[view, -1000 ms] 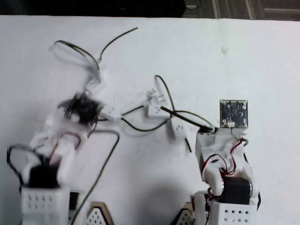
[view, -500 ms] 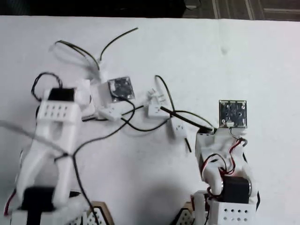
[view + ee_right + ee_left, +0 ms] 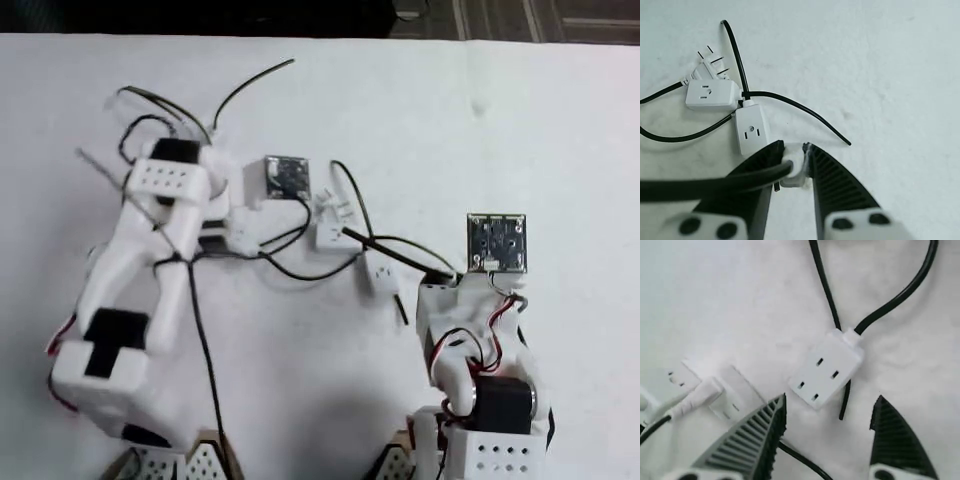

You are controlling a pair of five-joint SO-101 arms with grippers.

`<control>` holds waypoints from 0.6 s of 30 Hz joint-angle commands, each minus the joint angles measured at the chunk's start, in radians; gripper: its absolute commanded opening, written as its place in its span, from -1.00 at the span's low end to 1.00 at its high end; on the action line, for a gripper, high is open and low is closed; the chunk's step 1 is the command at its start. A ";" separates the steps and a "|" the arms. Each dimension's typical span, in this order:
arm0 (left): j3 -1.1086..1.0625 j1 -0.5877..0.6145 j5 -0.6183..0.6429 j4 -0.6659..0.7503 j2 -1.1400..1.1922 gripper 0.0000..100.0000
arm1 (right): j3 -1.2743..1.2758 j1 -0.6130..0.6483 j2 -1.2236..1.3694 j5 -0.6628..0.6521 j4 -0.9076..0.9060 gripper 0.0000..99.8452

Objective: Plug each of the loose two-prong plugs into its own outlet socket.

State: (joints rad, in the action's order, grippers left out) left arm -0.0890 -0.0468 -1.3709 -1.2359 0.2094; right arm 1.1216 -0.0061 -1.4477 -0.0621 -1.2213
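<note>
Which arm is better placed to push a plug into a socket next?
Right. The right jaws are shut on a white plug, with an outlet socket just ahead. The left jaws hang open over another socket, holding nothing.

On the table (image 3: 500,120), a loose plug (image 3: 328,204) lies just behind the middle socket (image 3: 330,236); a second socket (image 3: 380,272) lies nearer, to its right, and a third socket (image 3: 237,238) to its left.

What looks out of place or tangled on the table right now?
Nothing looks damaged or spilled, but the black cords lie crossed in a tangle mid-table, looping around the white sockets. One cord runs into the right gripper, shut on a plug.
</note>
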 commanded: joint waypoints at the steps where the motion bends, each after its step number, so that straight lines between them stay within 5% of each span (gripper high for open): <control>1: 0.110 -0.018 -0.130 -0.002 0.071 -0.45 | -0.005 -0.001 -0.004 -0.003 0.001 -0.97; 12: 0.333 -0.021 -0.130 -0.009 0.392 -0.46 | -0.005 -0.001 -0.004 -0.003 -0.001 -0.97; 18: 0.339 -0.025 -0.130 -0.023 0.432 -0.75 | -0.005 -0.001 -0.004 -0.003 -0.001 -0.97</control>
State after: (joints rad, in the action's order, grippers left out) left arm 0.2102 -0.0652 -1.3740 -1.2574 0.6360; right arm 1.1216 -0.0061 -1.4477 -0.0621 -1.2213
